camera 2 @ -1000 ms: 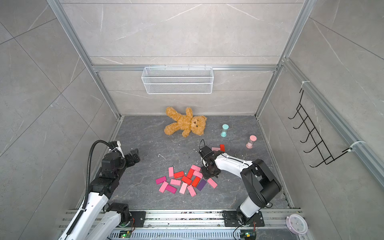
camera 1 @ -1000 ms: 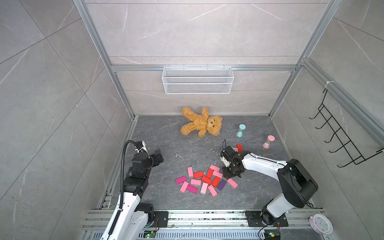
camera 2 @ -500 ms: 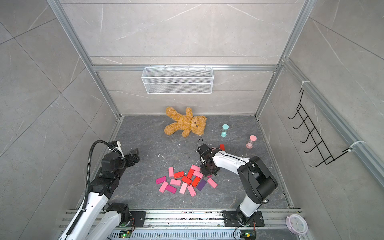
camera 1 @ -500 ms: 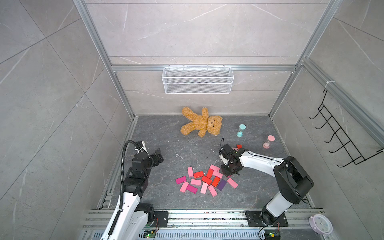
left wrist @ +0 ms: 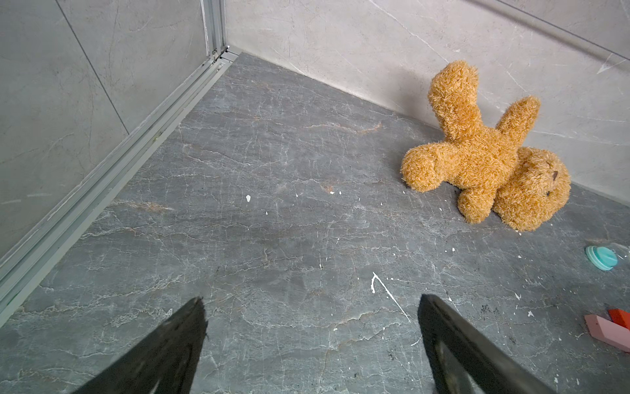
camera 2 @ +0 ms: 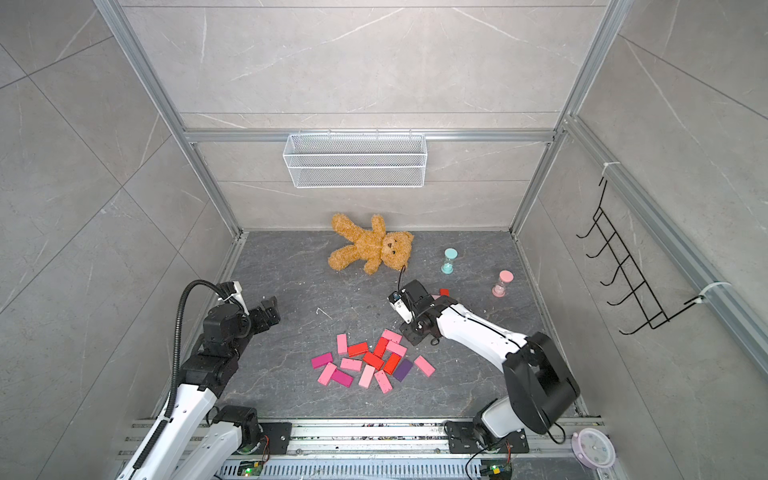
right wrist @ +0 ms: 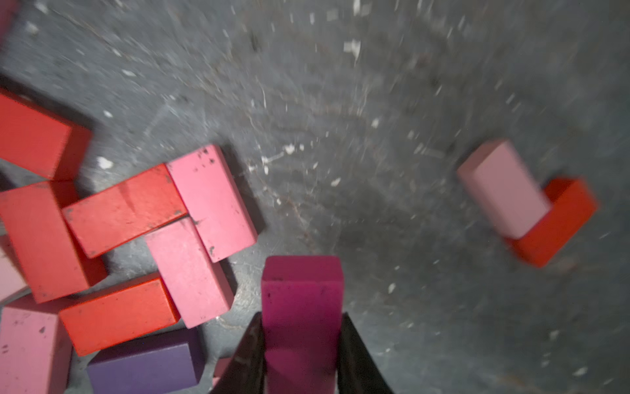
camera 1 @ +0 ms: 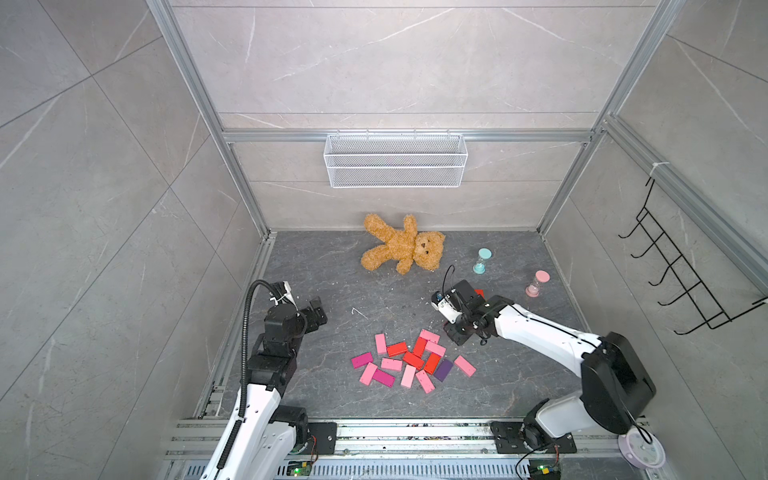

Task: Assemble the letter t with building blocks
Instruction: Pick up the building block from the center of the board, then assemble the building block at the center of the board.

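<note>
Desk: Listing progress: what's laid?
Operator: I count two: a pink block [right wrist: 504, 191] and a red block [right wrist: 562, 221], seemingly touching, set apart from the pile [camera 1: 409, 359]. No T yet.
Desk: Grippers?
Operator: My right gripper [right wrist: 301, 317] is clamped on a magenta block [right wrist: 301, 290] just beside the pile. My left gripper [left wrist: 312, 298] is spread wide, empty, well apart from the pile. Most of the T is left, I judge.

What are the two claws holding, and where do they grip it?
The right gripper pinches a magenta block by two opposite sides, one end sticking out past the fingertips. The left gripper is open and empty.
</note>
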Controlling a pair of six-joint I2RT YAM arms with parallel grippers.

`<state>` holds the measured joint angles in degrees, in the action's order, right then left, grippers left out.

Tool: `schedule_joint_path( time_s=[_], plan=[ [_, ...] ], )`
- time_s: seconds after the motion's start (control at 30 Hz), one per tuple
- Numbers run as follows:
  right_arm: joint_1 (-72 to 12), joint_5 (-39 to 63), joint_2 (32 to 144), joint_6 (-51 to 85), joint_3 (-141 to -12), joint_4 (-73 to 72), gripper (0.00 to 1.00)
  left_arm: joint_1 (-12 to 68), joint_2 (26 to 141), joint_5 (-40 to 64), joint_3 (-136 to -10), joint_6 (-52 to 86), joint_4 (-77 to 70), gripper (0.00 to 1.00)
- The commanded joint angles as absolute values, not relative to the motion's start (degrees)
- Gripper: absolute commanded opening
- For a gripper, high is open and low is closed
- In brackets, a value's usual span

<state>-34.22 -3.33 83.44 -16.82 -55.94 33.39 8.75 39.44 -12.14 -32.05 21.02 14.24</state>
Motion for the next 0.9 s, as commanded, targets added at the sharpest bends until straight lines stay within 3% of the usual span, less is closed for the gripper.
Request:
schedule_joint_path(
  time_s=[0.0, 0.13, 0.27, 0.63, 0.87],
  plan=[
    [-30.8, -1.1, 82.8, -38.0, -60.3, 34.6, 0.0, 9.0, 38.6, -13.1, -31.6, 20.0, 11.2, 1.0],
    [-24.1, 4.5, 84.9, -52.8, -65.2, 39.9, 0.0, 8.9, 37.9, -13.1, -31.3, 19.8, 10.7, 1.0],
    [-20.5, 2.8, 88.3, -60.3, -70.4, 44.1, 0.0, 9.0, 37.8, -13.4, -30.8, 19.6, 9.9, 1.0],
    [-12.1, -3.7, 93.3, -66.9, -76.2, 47.8, 0.0, 9.0, 38.6, -13.7, -29.7, 19.1, 7.4, 0.99],
    [-8.1, -5.5, 96.7, -70.8, -75.4, 41.3, 0.0, 9.0, 37.4, -14.6, -28.6, 19.1, 5.6, 1.0]
  ],
)
